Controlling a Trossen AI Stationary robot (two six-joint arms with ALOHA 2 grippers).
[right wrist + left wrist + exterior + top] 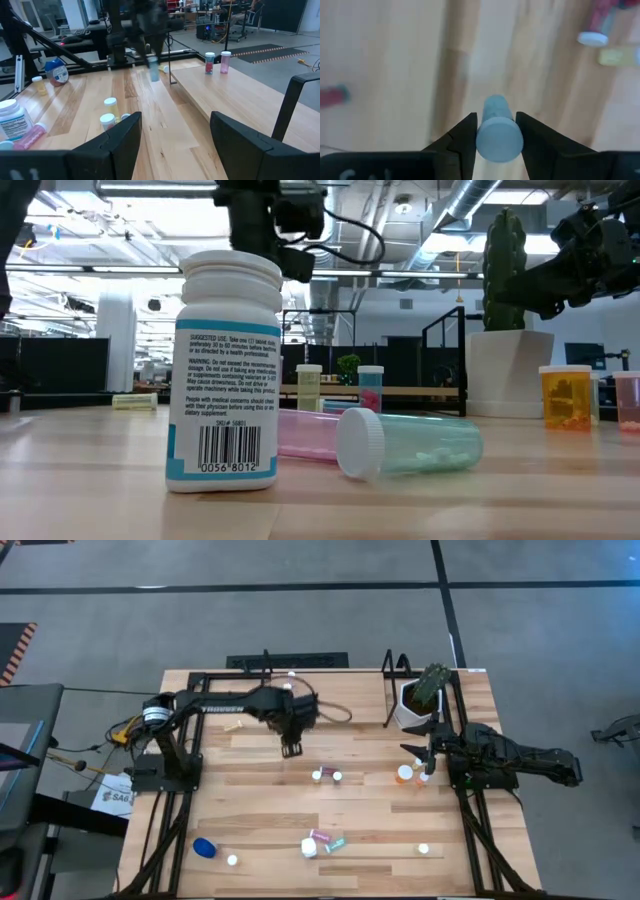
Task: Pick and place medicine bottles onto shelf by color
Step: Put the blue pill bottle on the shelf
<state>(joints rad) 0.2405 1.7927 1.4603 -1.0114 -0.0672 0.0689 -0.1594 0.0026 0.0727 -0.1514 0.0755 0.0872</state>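
The left arm reaches across the surface (260, 820), its left claw (495, 142) pointing down and clamped on a pale blue bottle (497, 132) near the shelf (330, 675). The right claw (175, 145) hangs spread apart beside the orange bottle (404, 774).

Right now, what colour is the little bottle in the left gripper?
Pale blue-teal, with a white cap: the bottle shows best in the left wrist view, between the left gripper fingers.

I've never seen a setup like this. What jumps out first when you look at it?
Probably the left gripper, hanging over the middle of the table with a small pale-blue vial between its jaws. From table level, a big white bottle with a barcode fills the foreground, with a clear teal vial lying on its side beside it. At the table's right edge the right gripper waits, jaws open, near a potted cactus.
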